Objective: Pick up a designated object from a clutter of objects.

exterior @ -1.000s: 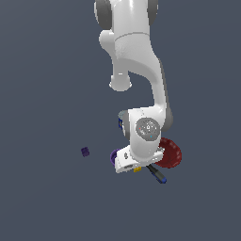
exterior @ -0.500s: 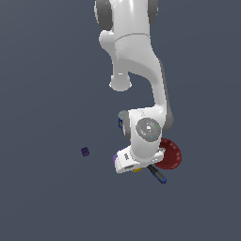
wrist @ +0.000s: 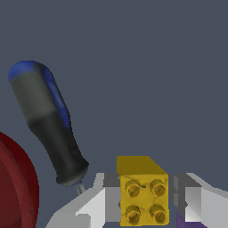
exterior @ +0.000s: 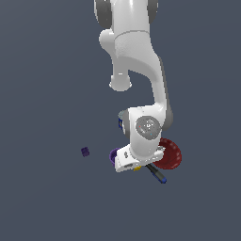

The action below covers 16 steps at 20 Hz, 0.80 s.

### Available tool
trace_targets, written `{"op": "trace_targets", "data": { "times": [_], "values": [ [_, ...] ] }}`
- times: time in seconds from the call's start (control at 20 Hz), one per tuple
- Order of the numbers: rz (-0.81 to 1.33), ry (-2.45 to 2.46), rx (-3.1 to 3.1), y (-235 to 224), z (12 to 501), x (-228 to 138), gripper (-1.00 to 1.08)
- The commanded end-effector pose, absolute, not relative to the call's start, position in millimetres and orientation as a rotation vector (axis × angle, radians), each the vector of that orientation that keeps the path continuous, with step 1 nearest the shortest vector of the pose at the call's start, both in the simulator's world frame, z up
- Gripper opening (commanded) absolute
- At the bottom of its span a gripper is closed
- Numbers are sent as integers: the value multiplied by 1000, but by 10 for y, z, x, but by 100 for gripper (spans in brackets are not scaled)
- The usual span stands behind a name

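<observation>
Now my gripper [wrist: 143,200] straddles the yellow studded block [wrist: 143,196], one finger [wrist: 112,198] at each side and seemingly touching, just off the floor beside the screwdriver [wrist: 46,127], so keep lifting straight up.

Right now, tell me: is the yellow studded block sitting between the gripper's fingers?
Yes: in the wrist view the yellow block sits between the gripper's two fingers.
</observation>
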State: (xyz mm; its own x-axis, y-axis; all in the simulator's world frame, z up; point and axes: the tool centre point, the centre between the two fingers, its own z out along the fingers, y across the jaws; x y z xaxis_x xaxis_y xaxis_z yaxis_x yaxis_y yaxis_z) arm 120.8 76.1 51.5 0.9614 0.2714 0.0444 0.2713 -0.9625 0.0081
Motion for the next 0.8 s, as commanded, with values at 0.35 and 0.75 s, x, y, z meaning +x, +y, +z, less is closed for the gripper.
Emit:
{"op": "trace_targets", "data": {
  "times": [0.35, 0.75],
  "values": [
    [66, 429, 3109, 654, 901, 1009, -100],
    [54, 428, 3109, 486, 1505, 692, -100]
  ]
}}
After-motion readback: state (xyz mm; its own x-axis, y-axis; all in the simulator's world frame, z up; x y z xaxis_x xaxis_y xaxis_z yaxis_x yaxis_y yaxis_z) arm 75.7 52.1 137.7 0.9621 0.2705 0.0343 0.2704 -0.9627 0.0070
